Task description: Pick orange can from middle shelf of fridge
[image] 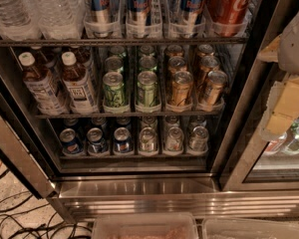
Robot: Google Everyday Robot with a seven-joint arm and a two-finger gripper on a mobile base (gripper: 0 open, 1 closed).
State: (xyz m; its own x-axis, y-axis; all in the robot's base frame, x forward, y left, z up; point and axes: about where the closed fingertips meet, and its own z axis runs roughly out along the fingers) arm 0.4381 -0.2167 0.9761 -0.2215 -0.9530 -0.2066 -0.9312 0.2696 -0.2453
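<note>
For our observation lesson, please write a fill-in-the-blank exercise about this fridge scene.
On the middle shelf, the orange cans stand to the ____ of the green cans.
The red cola can stands one shelf ____ the orange cans.
The gripper is at the picture's ____ edge, apart from every can.
Missing words: right, above, right.

Warm, dim light fills the fridge (139, 187). It is strongest on the middle shelf (124, 114), where the front orange cans (180, 88) and the green cans (113, 89) catch soft glints on their tops and sides. The 6 front cans on the bottom shelf (148, 139) sit in deeper shadow. The steel sill throws back a broad, pale glare. The gripper (285, 111), at the right edge close to the camera, is a pale, out-of-focus shape. The floor cables (10, 218) lie in gloom. The whole view is soft.
</note>
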